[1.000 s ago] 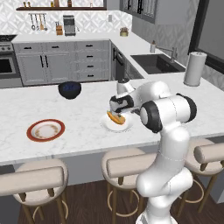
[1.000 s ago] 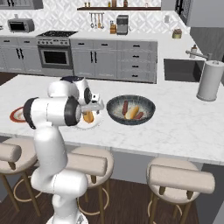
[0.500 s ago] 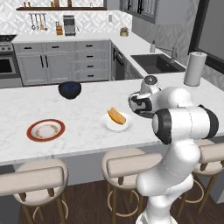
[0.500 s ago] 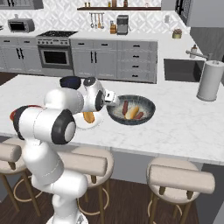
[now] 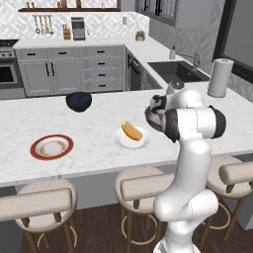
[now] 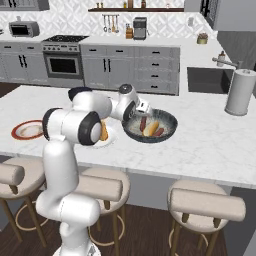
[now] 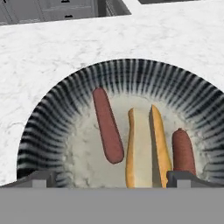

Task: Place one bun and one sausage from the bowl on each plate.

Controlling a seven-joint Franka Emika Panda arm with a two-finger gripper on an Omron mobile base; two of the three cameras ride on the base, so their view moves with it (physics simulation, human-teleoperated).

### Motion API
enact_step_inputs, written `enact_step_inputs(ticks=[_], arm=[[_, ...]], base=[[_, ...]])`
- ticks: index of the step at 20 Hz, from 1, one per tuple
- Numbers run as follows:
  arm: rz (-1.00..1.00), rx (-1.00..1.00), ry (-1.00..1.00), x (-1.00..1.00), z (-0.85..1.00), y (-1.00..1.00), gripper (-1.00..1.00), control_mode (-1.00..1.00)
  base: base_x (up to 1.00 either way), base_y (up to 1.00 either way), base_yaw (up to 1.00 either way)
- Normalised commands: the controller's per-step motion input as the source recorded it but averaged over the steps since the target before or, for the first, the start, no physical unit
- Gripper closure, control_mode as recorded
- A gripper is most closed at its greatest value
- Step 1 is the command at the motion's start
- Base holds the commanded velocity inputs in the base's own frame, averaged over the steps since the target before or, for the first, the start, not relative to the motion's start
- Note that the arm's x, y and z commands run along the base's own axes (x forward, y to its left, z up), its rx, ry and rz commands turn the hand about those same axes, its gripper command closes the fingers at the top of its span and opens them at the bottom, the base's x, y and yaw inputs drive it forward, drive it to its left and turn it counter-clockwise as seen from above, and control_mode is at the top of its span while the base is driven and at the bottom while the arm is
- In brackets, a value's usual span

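Both base views look forward and down across the counter from behind, sharing its middle; the hand view looks closely into the bowl.

Two sausages and one bun in the bowl; two plates, one bun on the white one

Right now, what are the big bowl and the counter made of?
The bowl looks like glazed ceramic: dark ribbed rim and pale speckled centre, though a rendered picture leaves that open. It holds a bun and two sausages. The counter looks like polished marble or stone: white with faint grey veins.
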Motion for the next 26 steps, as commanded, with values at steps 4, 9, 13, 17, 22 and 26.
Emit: enact_step_inputs(ticks=[4,9,13,17,22,26], arm=[[0.03,0.0,0.4,0.84,-0.25,0.0,-1.0,-1.0],[0.07,-0.15,0.11,0.03,-0.72,0.14,-1.0,-1.0],[0.18,-0.2,0.03,-0.09,-1.0,0.03,-1.0,-1.0],[0.22,-0.09,0.0,-0.13,-0.56,-0.09,-1.0,-1.0],[0.16,-0.01,0.0,0.19,-0.49,-0.37,-1.0,-1.0],[0.14,0.0,0.0,0.05,-0.64,-0.37,-1.0,-1.0]], base=[[0.0,0.0,0.0],[0.0,0.0,0.0],[0.0,0.0,0.0],[0.0,0.0,0.0],[0.0,0.0,0.0],[0.0,0.0,0.0]])
